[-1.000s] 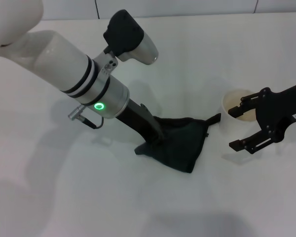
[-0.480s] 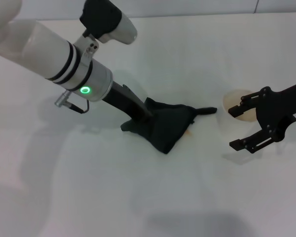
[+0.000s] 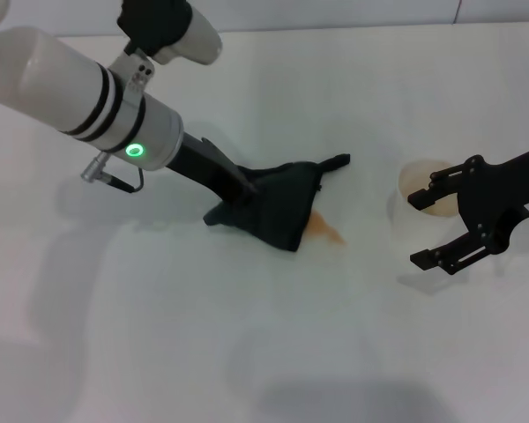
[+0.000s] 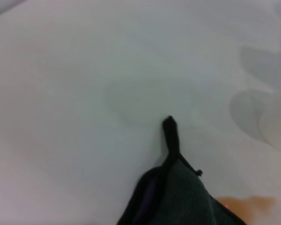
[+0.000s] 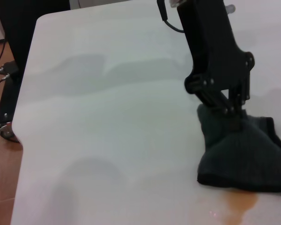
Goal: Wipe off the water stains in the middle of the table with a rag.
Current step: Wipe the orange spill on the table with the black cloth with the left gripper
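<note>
The left hand (image 3: 247, 192) grasps the soft dark green-black rag (image 3: 278, 210); its pointed tail aims to the right, beside the orange-brown stain (image 3: 326, 231). The right hand (image 3: 430, 229) is released near the white cup (image 3: 412, 181).

A broad white desk (image 3: 273, 352) fills the head view, soft shadows lying across it. Behind its far edge stands a pale wall (image 3: 335, 12) with dark vertical seams. Past the desk's rounded corner, the right wrist view shows reddish-brown floor (image 5: 2, 187) with cables (image 5: 1, 75).
</note>
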Available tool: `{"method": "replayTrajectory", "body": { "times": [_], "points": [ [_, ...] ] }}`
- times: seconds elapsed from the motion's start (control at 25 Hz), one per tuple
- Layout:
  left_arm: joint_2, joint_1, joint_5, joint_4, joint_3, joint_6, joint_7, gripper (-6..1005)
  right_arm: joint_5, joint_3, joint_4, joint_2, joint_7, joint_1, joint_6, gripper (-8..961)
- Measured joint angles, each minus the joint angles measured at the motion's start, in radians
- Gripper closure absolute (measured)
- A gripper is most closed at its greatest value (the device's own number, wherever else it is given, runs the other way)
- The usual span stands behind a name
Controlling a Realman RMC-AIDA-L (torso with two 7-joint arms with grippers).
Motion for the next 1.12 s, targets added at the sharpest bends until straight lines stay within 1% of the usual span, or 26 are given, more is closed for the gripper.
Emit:
{"method": "replayTrajectory", "body": {
  "times": [0.08, 0.16, 0.52, 0.76, 0.92, 1.12],
  "points": [
    [-0.002, -0.003, -0.011, 0.000, 0.015, 0.014, 0.008, 944, 0.000, 0.000, -0.001, 0.000, 0.000, 0.000, -0.001, 109],
    [-0.003, -0.005, -0.039, 0.001, 0.049, 0.029, 0.016, 944, 0.000, 0.000, -0.001, 0.000, 0.000, 0.000, -0.002, 109],
    [-0.006, -0.020, -0.188, 0.004, 0.269, 0.062, 0.031, 944, 0.000, 0.000, -0.003, -0.001, 0.000, -0.006, -0.005, 109],
    [-0.007, -0.034, -0.269, 0.017, 0.381, 0.083, 0.039, 944, 0.000, 0.000, -0.003, -0.002, 0.000, -0.009, -0.006, 109],
    [-0.009, -0.028, -0.279, 0.051, 0.425, 0.091, 0.038, 944, 0.000, 0.001, -0.003, -0.002, 0.000, -0.012, -0.008, 109],
    [-0.008, -0.025, -0.280, 0.057, 0.417, 0.081, 0.032, 944, 0.000, 0.003, -0.004, -0.002, -0.002, -0.017, -0.008, 109]
  ]
}}
